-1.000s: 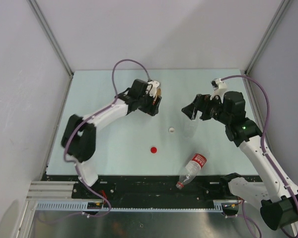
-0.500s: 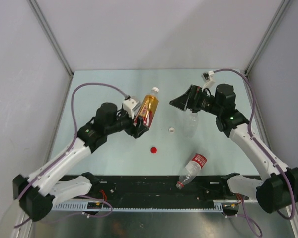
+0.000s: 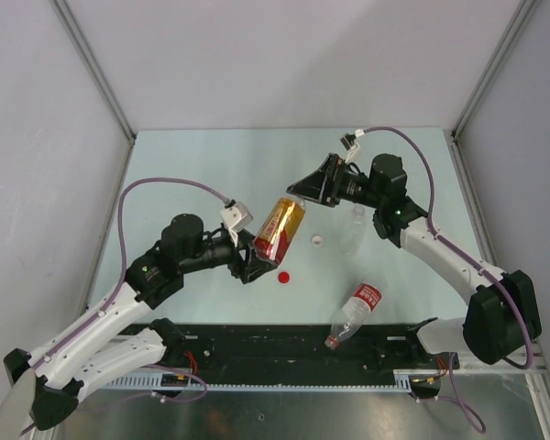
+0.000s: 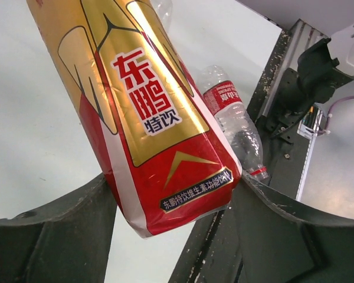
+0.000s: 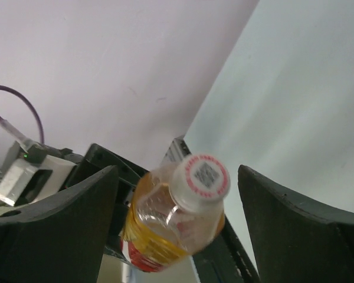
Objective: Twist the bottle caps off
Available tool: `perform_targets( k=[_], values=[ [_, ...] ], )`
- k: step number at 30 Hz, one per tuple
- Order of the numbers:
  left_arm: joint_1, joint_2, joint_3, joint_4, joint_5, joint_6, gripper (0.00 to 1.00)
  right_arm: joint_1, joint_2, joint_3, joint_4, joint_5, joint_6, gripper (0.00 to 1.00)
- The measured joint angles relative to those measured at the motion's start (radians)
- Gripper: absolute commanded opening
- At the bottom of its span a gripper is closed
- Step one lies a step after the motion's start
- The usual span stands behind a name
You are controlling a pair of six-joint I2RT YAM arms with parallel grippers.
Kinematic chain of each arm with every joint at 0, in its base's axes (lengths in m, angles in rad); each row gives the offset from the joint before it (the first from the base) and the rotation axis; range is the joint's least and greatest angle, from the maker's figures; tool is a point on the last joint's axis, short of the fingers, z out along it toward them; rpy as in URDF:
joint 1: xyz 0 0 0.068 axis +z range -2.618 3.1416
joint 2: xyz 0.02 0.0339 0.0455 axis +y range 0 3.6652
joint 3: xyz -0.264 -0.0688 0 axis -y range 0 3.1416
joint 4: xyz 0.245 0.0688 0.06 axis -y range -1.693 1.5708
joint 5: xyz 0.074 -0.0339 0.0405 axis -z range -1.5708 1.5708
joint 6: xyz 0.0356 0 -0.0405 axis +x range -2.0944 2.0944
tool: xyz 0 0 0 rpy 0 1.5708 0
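On the table [image 3: 183,174], red cap [image 3: 283,276] and white cap [image 3: 318,241] lie off; left gripper [image 4: 177,218] clamps the amber bottle [image 3: 280,229], right gripper [image 5: 174,177] gapes at its remaining cap [image 5: 200,177].

Left arm extended; left gripper [image 3: 259,253] clamped on the base of the amber bottle [image 3: 281,227], holding it tilted. Right arm bent across; right gripper [image 3: 299,190] spread, straddling the bottle's cap [image 5: 202,175] without contact.

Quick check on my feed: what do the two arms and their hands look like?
The left arm and right arm match: white links, black joints. A purple cable loops along each to a white wrist block. The left hand and right hand each have two broad dark fingers.
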Motion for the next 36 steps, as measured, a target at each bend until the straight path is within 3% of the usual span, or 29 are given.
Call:
perform_targets(
  k=[3, 7, 9, 11, 14, 16, 21, 30, 36],
  values=[
    [-0.011, 0.0, -0.002, 0.0, 0.011, -0.001, 0.38, 0.006, 0.016, 0.0, 0.051, -0.016, 0.039, 0.55],
    [-0.015, -0.002, -0.002, -0.003, 0.015, 0.0, 0.4, 0.008, 0.038, -0.001, 0.098, -0.029, 0.092, 0.11],
    [-0.017, -0.001, -0.006, -0.005, 0.014, 0.0, 0.44, 0.008, 0.042, -0.001, 0.108, -0.033, 0.113, 0.03],
    [-0.018, -0.002, -0.006, -0.004, 0.012, 0.0, 0.53, 0.008, 0.042, -0.001, 0.109, -0.035, 0.118, 0.01],
    [-0.018, -0.001, -0.006, -0.005, 0.006, -0.001, 0.85, 0.009, 0.042, -0.001, 0.106, -0.034, 0.112, 0.0],
    [-0.019, -0.001, -0.006, -0.007, -0.006, -0.005, 0.96, 0.009, 0.039, -0.001, 0.095, -0.032, 0.103, 0.0],
    [-0.019, 0.008, 0.006, -0.006, -0.066, -0.068, 0.99, 0.014, 0.003, -0.001, 0.034, -0.007, 0.023, 0.0],
    [-0.019, 0.155, 0.157, 0.008, -0.051, -0.163, 0.99, 0.027, -0.08, -0.001, -0.053, 0.055, -0.08, 0.0],
    [-0.019, 0.23, 0.176, 0.018, -0.031, -0.191, 0.99, 0.034, -0.12, -0.001, -0.108, 0.108, -0.121, 0.0]
  ],
)
